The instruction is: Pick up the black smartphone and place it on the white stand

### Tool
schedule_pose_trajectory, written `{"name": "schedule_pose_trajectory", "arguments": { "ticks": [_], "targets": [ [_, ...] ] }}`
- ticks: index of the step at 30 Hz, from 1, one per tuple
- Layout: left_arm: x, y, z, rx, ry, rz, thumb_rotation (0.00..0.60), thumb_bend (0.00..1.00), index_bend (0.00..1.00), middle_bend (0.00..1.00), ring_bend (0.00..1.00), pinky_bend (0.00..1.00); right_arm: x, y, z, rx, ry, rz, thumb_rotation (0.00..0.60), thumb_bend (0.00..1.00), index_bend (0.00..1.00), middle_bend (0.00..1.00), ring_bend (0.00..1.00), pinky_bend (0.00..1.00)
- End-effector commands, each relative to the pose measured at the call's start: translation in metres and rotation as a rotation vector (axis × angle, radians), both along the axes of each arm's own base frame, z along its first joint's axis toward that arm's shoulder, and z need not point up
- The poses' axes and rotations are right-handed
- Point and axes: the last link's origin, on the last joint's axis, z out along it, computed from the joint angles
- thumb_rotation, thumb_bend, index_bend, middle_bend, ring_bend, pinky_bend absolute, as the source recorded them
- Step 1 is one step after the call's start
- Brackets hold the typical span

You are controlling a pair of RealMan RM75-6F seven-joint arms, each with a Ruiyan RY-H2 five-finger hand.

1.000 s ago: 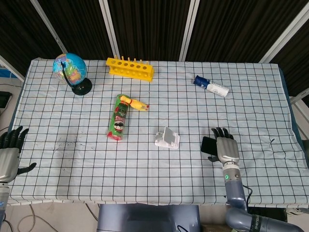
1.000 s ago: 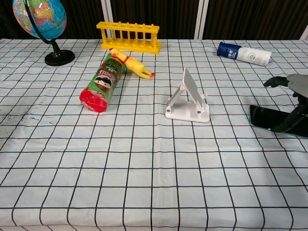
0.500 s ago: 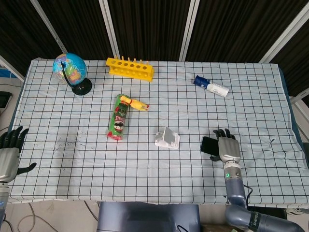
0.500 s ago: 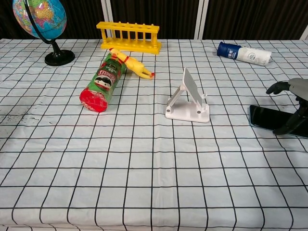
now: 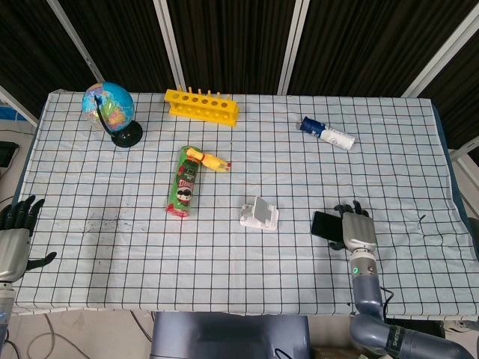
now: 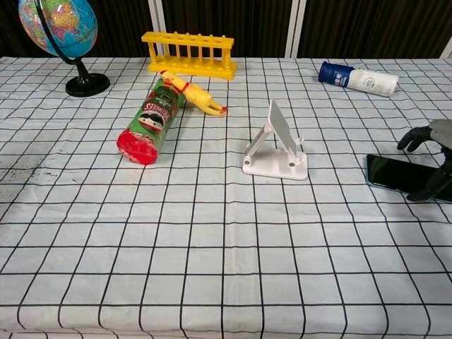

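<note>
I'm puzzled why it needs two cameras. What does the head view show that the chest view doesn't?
Only the head view shows the left hand at the table's near left corner, holding nothing, and the whole tablecloth. Only the chest view shows the white stand side-on, with its tilted backrest. Both show the black smartphone flat on the cloth, with the right hand over its far end, fingers curled above it.

globe (image 5: pixel 108 105), yellow rack (image 5: pixel 202 105), chip can (image 5: pixel 182 191), rubber chicken (image 5: pixel 206 159), bottle (image 5: pixel 327 134)

Black smartphone (image 6: pixel 392 173), white stand (image 6: pixel 277 148), black-gridded white tablecloth (image 6: pixel 212 240)
</note>
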Motion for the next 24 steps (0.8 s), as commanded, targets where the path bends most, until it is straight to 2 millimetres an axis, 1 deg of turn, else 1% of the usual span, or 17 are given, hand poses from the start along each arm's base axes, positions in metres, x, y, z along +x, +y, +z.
{"name": "schedule_pose_trajectory", "arguments": {
  "ticks": [1,24],
  "targets": [
    [-0.0001,-0.0001,-0.0001,-0.001,-0.001,0.001,0.6,0.0,0.0,0.0,0.0,0.0,-0.0004,-0.0007,0.0,-0.001,0.0,-0.002,0.6,0.16,0.28,0.24,0.02,0.18],
    [0.001,-0.0004,0.0006,0.005,-0.008,-0.029,0.6,0.0,0.0,0.0,0.0,0.0,-0.0048,-0.0022,-0.0044,0.015,0.015,-0.017,0.6,0.19,0.28,0.24,0.02,0.18]
  ]
}}
